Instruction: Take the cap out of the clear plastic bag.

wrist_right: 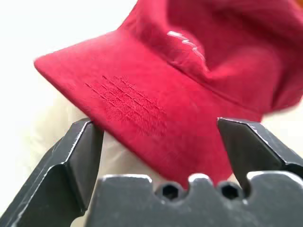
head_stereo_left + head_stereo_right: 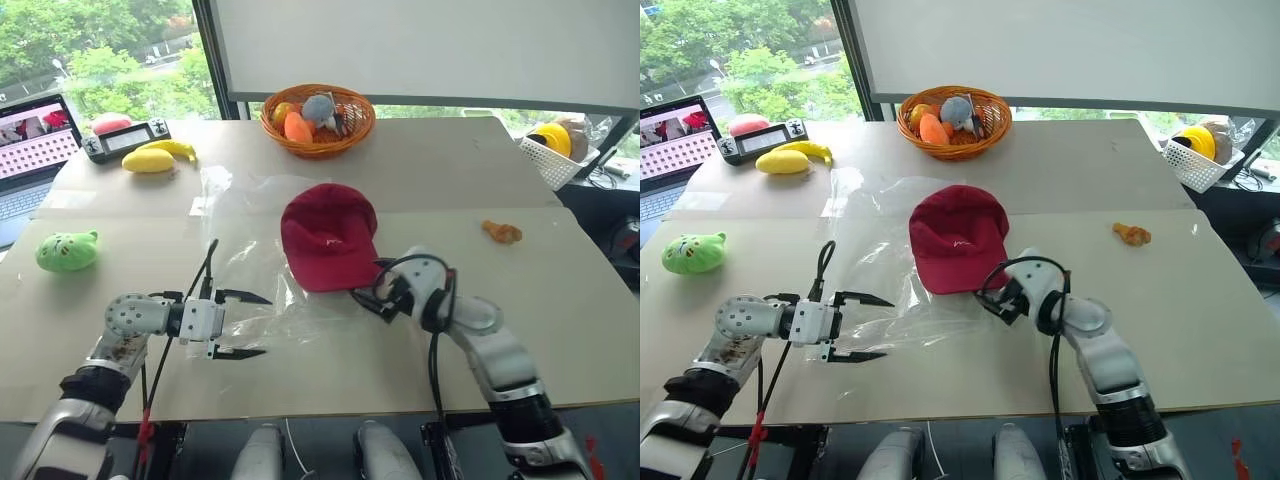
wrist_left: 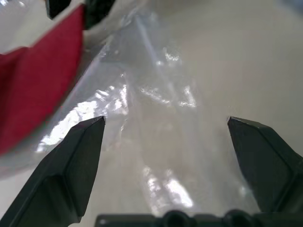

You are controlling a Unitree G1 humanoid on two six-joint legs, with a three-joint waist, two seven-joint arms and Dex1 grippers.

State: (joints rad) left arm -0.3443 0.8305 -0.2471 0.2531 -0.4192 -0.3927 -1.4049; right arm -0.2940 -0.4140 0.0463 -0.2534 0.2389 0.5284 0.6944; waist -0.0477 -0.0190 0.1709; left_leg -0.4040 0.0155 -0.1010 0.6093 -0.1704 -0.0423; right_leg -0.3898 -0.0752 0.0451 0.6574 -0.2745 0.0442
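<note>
Maroon cap [image 2: 328, 237] at table centre, lying on the clear plastic bag [image 2: 240, 250], brim toward six o'clock. At five o'clock, right gripper [image 2: 372, 298] spread wide, just beside the brim. At seven o'clock, left gripper [image 2: 246, 324] splayed over the bag's edge, empty.

Head cams sit up high, looking forward and down over the table [image 2: 560, 300], and both catch pretty much the same scene. Left wrist cam looks along its fingers, close on the bag [image 3: 156, 118]. Right wrist cam is right up against the cap [image 1: 156, 94]; both wrist views show the cap.
</note>
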